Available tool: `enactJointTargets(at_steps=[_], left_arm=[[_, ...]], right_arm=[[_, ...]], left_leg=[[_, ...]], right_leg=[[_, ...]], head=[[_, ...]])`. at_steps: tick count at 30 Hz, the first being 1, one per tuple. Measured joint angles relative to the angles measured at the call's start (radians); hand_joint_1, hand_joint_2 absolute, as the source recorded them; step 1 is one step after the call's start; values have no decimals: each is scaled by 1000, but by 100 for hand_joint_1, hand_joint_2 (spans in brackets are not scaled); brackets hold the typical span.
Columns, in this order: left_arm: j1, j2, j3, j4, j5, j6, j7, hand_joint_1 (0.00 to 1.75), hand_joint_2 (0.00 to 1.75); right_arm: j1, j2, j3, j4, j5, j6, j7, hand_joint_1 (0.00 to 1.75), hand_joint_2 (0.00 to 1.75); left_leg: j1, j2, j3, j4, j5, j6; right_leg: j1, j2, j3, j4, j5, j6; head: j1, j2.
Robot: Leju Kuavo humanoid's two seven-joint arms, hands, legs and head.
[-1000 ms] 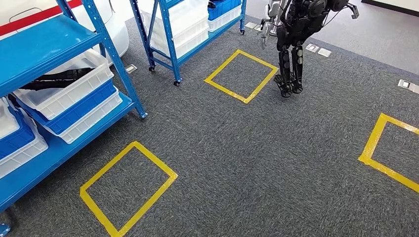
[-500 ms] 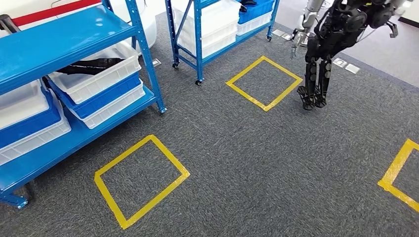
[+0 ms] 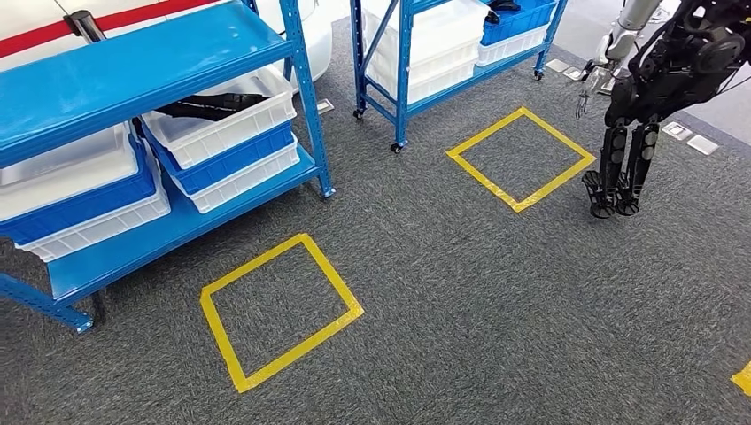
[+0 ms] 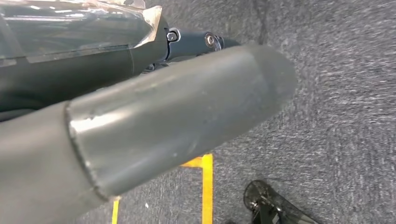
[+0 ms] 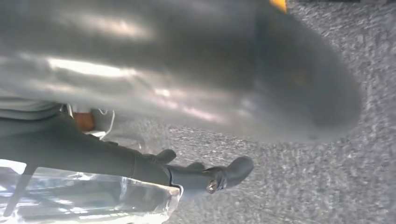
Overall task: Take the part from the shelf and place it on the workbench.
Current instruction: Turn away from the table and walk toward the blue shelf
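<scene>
A: Part?
B: Long black part, matte, lying flat in a white plastic bin on the blue metal shelf, bottom level. Ribbed blue bin stacked right under it, another white one below that.
A: Left hand?
B: Left hand hangs over the grey looped carpet. Thick smooth grey thumb, dark fingers stretched out straight, nothing in them. Clear crinkly film along the back.
A: Right?
B: Right hand looks the same but blurry. Dark fingers loose, tips rounded, holding nothing, clear film beside them.
A: Floor?
B: Yellow tape square just in front of the shelf, flat, sharp corners.
A: Anything else?
B: Second blue shelf on castors w/ white bins further back. Another robot, black limbs, silver arm, stands near it.
</scene>
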Motion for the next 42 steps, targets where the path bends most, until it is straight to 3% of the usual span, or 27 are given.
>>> enactJointTargets(at_steps=[2, 3, 4, 5, 8, 10, 12, 14, 15, 17, 19, 20, 21, 23, 25, 27, 28, 30, 32, 34, 35, 36, 37, 39, 41, 42], left_arm=[[-1, -1, 0, 0, 0, 0, 0, 0, 0], [0, -1, 0, 0, 0, 0, 0, 0, 0], [1, -1, 0, 0, 0, 0, 0, 0, 0], [2, -1, 0, 0, 0, 0, 0, 0, 0], [0, 0, 0, 0, 0, 0, 0, 0, 0], [-3, 0, 0, 0, 0, 0, 0, 0, 0], [-3, 0, 0, 0, 0, -1, -1, 0, 0], [-3, 0, 0, 0, 0, -1, -2, 0, 0], [-3, 0, 0, 0, 0, -1, -3, 0, 0], [-4, 0, 0, 0, 0, -1, -6, 0, 0], [-4, 0, 0, 0, -2, -1, -7, 0, 0], [-4, -1, 0, 0, -4, -2, -7, 0, 0], [-4, -2, 0, 0, -5, -2, -7, 0, 0], [-3, -2, 0, 0, -5, -2, -8, 0, 0], [-3, -1, 0, 0, -6, -2, -9, 0, 0], [-1, 0, 0, 0, -6, -2, -10, 0, 0], [0, 1, 0, 0, -6, -2, -10, 0, 0], [1, 3, 0, 0, -7, -2, -10, 0, 0], [-1, 3, 0, 0, -7, -2, -10, 0, 0], [-1, 3, 0, 0, -8, -2, -10, 0, 0], [0, 3, 0, 0, -8, -2, -10, 0, 0], [0, 4, 0, 0, -8, -2, -10, 0, 0], [1, 5, 0, 0, -8, -2, -11, 0, 0], [-2, 6, 0, 0, -9, -2, -13, 0, 0], [-5, 6, 0, 0, -12, -3, -15, 0, 0], [-5, 6, 0, 0, -13, -3, -15, 0, 0]], right_arm=[[3, 1, 0, 0, -1, 0, 0, 0, 0], [4, 1, 0, 0, -1, 0, 0, 0, 0], [5, 1, 0, 0, -2, 0, 0, 0, 0], [4, 1, 0, 0, -3, 0, 0, 0, 0], [2, 3, 0, 0, -3, 0, 0, 0, 0], [2, 4, 0, 0, -4, 0, 0, 0, 0], [2, 5, 0, -1, -4, 0, 0, 0, 0], [0, 6, 0, -2, -3, -1, 0, 0, 0], [0, 6, 0, -2, -4, -1, -1, 0, 0], [1, 4, 0, -2, -6, -1, -1, 0, 0], [4, 2, 0, -2, -10, -1, -2, 0, 0], [5, 2, 0, -2, -11, -2, -2, 0, 0], [6, 1, 0, -2, -12, -2, -3, 0, 0], [8, -1, 0, -1, -11, -3, -4, 0, 0], [6, -2, 0, -1, -11, -3, -5, 0, 0], [4, 0, 0, -1, -10, -4, -5, 0, 0], [3, 1, -1, -1, -10, -4, -5, 0, 0], [3, 2, -1, -1, -10, -4, -5, 0, 0], [6, 3, -1, -1, -10, -4, -5, 0, 0], [8, 2, -1, -1, -10, -4, -5, 0, 0], [8, 2, -1, -1, -9, -4, -6, 0, 0], [8, 2, -1, -1, -9, -4, -6, 0, 0], [7, 3, -1, -1, -9, -4, -6, 0, 0], [6, 4, -1, -1, -6, -4, -5, 0, 0], [6, 5, -1, -1, 1, -5, -5, 0, 0], [5, 6, -1, -1, 5, -5, -5, 0, 0]], left_leg=[[3, 32, -70, 137, -63, -9], [6, 38, -99, 189, -78, -12], [7, 41, -111, 207, -74, -12], [8, 44, -102, 181, -50, -11], [2, 84, -3, -19, 43, 3], [-5, 101, 25, -77, 55, 13], [-8, 81, 26, -83, 56, 21], [-4, 63, 37, -101, 66, 33], [0, 53, 42, -109, 72, 38], [2, 33, 43, -113, 75, 44], [3, 8, 43, -112, 74, 43], [3, -5, 44, -111, 74, 42], [4, -19, 45, -110, 72, 40], [4, -42, 44, -99, 65, 29], [1, -57, 39, -88, 55, 16], [5, -67, 36, -86, 53, 6], [7, -59, 34, -81, 50, 2], [8, -15, 11, -29, 19, -6], [9, 29, -52, 97, -46, -14], [11, 40, -108, 197, -78, -17], [11, 42, -110, 196, -65, -15], [11, 45, -92, 157, -37, -12], [9, 55, -56, 88, -1, -5], [1, 88, 7, -33, 44, 9], [-8, 99, 22, -69, 47, 20], [-11, 89, 21, -74, 49, 25]], right_leg=[[4, -19, 0, 0, -3, -6], [6, -29, 0, 0, -5, -8], [7, -39, 1, 1, -7, -10], [7, -48, 3, 1, -9, -10], [12, -70, 14, 0, -17, -5], [17, -84, 18, -1, -23, 4], [20, -98, 24, -5, -27, 14], [20, -77, 17, 19, -44, 18], [20, -54, -2, 61, -66, 16], [15, -12, -69, 197, -122, 10], [12, -4, -123, 286, -142, 18], [10, -2, -123, 273, -125, 28], [6, 2, -104, 223, -95, 40], [-3, 27, -48, 82, -31, 57], [-4, 44, -21, 13, -5, 47], [-2, 31, -16, 10, -1, 27], [-2, 25, -12, 10, 1, 20], [-4, 9, -9, 8, 3, 7], [1, -10, -9, 8, 0, -1], [5, -31, -9, 8, -4, -5], [7, -40, -8, 8, -5, -6], [8, -49, -6, 8, -7, -6], [9, -57, -2, 8, -9, -6], [14, -71, 5, 8, -15, -1], [16, -86, 8, 6, -19, 9], [16, -94, 12, 2, -19, 15]], head=[[-1, 0], [-1, 0], [-1, 0], [-1, 0], [-1, 0], [0, 0], [0, 0], [0, 0], [1, 0], [2, 0], [3, 0], [3, 0], [3, 0], [4, 0], [2, 0], [0, 0], [0, 0], [-2, 0], [-4, 0], [-4, 0], [-4, 0], [-4, 0], [-4, 0], [-3, 0], [-3, 0], [-3, 0]])
